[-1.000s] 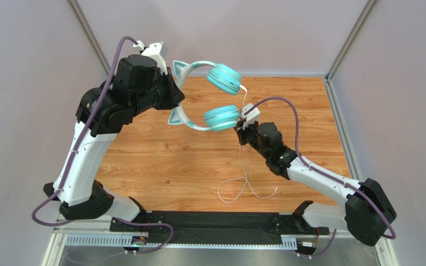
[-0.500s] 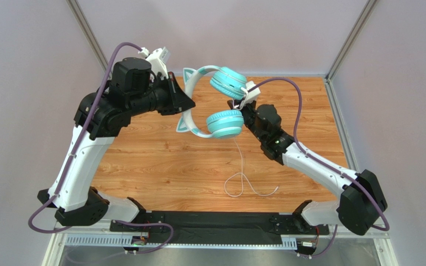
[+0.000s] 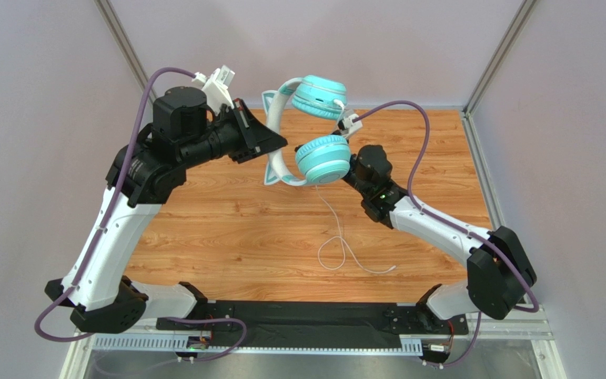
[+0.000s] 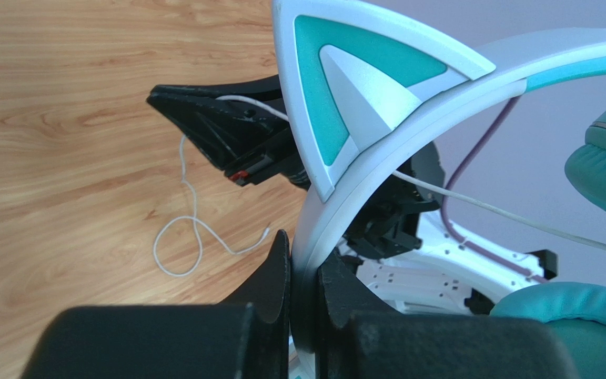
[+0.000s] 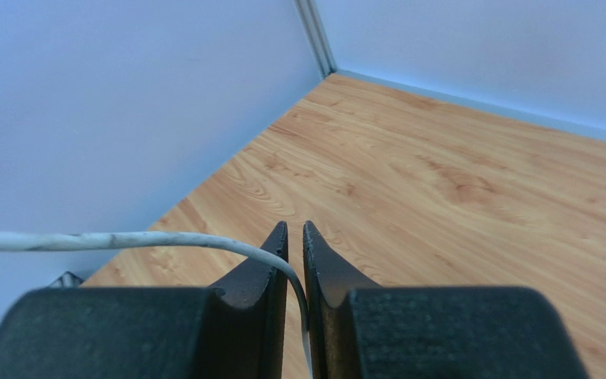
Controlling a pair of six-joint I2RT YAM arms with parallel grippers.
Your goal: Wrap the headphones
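Observation:
The teal headphones (image 3: pixel 319 158) hang in the air over the far part of the wooden table, one ear cup above the other. My left gripper (image 3: pixel 273 146) is shut on their pale headband (image 4: pixel 361 181) just below a cat ear (image 4: pixel 338 95). The thin white cable (image 3: pixel 338 237) runs from the cups down to a loop lying on the table. My right gripper (image 3: pixel 344 150) sits between the two cups and is slightly open around the cable (image 5: pixel 203 241), which passes between its fingers.
Thick purple robot cables (image 3: pixel 409 126) arc over both arms. Pale walls and metal posts close in the table's back and sides. The cable's plug end (image 3: pixel 391 272) lies near the front edge by the black base rail (image 3: pixel 306 316).
My right arm has lifted and moved toward the back. The headphones rose and turned so the cups stack more upright. My right gripper moved up between the cups, pulling the cable's table loop farther in.

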